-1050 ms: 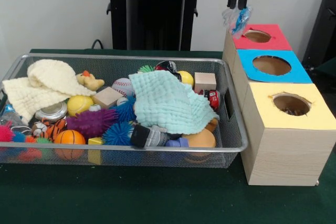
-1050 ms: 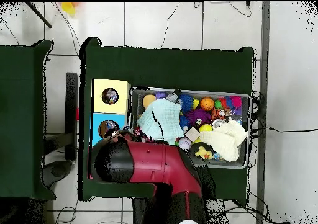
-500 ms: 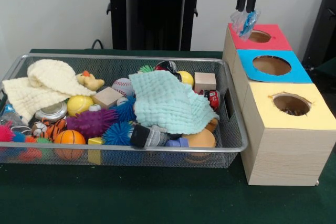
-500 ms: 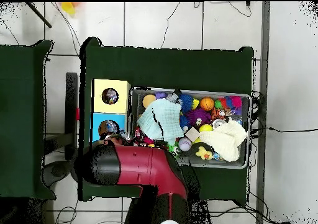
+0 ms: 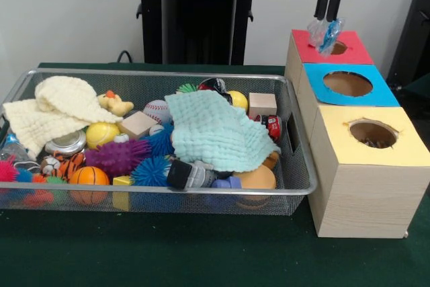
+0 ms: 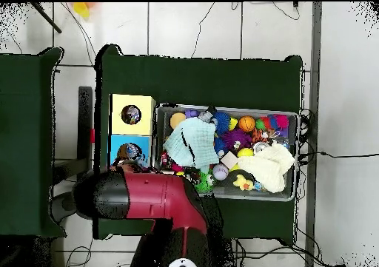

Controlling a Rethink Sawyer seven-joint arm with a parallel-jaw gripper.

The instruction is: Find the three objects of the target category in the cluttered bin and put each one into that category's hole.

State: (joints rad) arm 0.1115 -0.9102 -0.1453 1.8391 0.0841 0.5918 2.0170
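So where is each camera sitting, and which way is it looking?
Front view: sits low across the table, looking over the wire bin and three boxes; only the gripper shows, holding a clear crinkly bag above the red box.
Overhead view: hangs above, looking straight down; the red arm covers the red box.
Both show the bin, the mint cloth, the yellow box and the blue box.

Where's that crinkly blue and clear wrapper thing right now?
In the front view, the wrapper hangs from the gripper at the upper right, just above the red box's hole, clear of the wire bin.
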